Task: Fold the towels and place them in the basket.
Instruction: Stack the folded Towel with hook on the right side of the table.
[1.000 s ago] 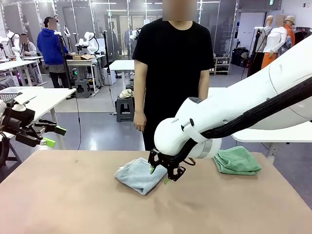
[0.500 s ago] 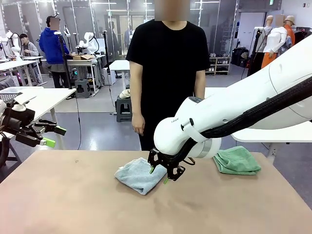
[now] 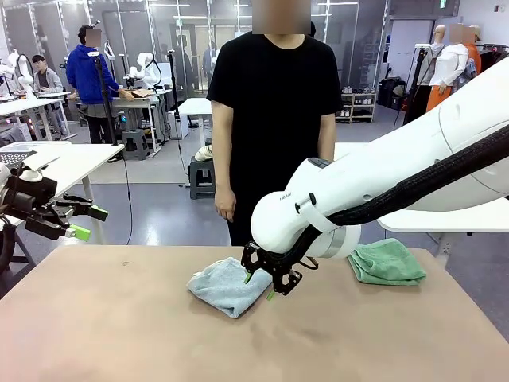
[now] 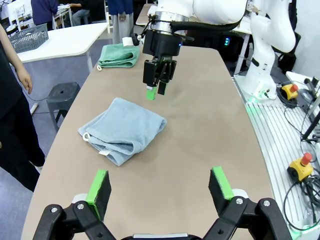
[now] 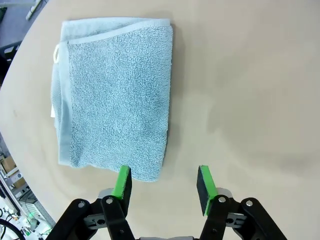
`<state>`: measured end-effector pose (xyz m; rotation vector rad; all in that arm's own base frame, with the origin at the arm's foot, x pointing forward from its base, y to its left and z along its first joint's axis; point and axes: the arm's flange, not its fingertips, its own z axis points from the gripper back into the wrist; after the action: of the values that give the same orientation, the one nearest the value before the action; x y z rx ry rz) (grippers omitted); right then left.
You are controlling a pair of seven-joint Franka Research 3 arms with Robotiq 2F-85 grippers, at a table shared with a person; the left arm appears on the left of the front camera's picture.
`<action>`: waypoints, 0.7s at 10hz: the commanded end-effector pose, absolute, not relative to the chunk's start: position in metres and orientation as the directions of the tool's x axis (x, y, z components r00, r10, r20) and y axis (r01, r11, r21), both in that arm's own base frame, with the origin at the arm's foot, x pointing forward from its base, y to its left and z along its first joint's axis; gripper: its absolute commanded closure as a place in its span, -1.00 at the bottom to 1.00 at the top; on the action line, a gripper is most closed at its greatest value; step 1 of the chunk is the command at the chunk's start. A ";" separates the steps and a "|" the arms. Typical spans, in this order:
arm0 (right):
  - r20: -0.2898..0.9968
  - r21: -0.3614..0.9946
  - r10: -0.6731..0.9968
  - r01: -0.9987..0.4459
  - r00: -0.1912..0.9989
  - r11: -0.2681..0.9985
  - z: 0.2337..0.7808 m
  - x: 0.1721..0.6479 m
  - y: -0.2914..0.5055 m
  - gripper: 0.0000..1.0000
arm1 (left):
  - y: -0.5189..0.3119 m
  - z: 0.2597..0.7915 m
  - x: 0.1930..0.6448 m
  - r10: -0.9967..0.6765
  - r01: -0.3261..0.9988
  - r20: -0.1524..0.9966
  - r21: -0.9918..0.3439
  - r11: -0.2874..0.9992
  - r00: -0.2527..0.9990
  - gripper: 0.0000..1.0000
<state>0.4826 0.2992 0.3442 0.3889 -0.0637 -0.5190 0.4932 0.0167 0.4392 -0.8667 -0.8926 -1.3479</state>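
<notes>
Table [image 3: 119,334], tan. Person [image 3: 274,119] stands behind it. Right gripper [image 3: 260,285] hangs just over near corner of folded blue-grey towel [image 3: 227,286] mid-table, jaws partly apart, nothing held. Left gripper [image 3: 86,223] off table's left edge, jaws wide, nothing held. Green towel [image 3: 386,263] folded, well right of blue-grey towel. Basket [image 4: 29,37] on separate white table.

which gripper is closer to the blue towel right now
Right. The right gripper hangs open just above the table at the edge of the pale blue towel, holding nothing. The left gripper is open and empty, raised off past the table's left end.
</notes>
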 end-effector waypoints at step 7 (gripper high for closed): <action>0.020 0.416 -0.573 0.514 0.819 0.750 0.334 0.486 0.304 -0.34 | 0.017 0.440 0.493 -0.422 0.999 0.906 -0.001 0.041 0.019 -1.00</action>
<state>0.4885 0.2971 0.3420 0.4148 -0.1114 -0.5425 0.4932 0.0167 0.4392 -0.8667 -0.8926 -1.3479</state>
